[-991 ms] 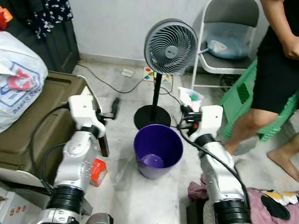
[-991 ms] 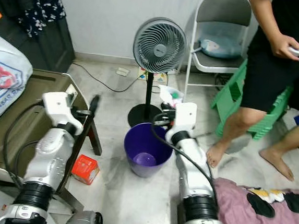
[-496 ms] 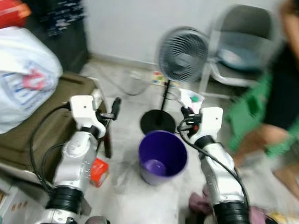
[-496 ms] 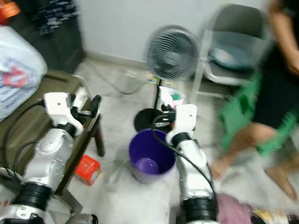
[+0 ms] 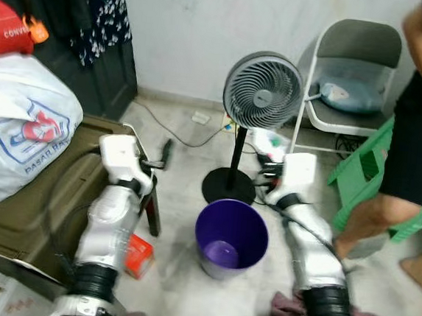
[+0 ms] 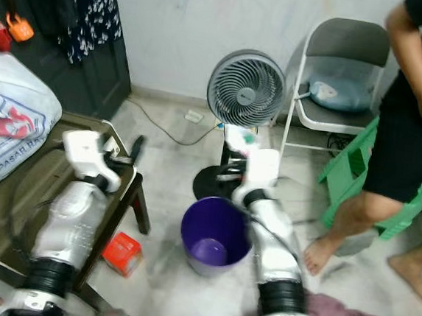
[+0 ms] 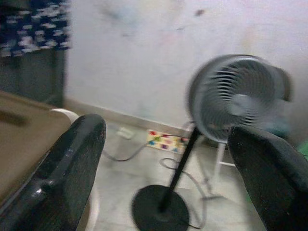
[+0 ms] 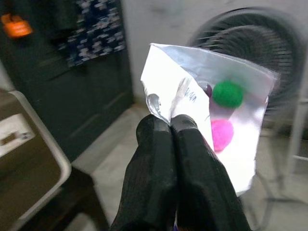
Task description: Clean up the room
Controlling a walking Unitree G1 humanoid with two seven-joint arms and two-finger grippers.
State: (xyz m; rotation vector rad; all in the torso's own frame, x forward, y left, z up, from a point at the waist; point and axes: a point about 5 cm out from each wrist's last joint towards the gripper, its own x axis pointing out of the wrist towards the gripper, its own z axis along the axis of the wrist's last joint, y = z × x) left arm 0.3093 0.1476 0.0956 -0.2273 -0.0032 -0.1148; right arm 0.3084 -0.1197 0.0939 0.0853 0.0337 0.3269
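Camera shifted, right gripper (image 8: 171,132) pinching one packet (image 8: 216,115), one purple bin (image 5: 231,237)

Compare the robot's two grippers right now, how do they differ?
The left gripper is open with nothing between its fingers; the right gripper is shut on a white packet with green and pink spots. The left hangs beside the brown table, the right above the purple bin. Both have black fingers.

Glossy purple plastic bin (image 5: 231,237); clear shiny plastic bag (image 8: 216,120); matt pale tiled floor (image 6: 164,191)
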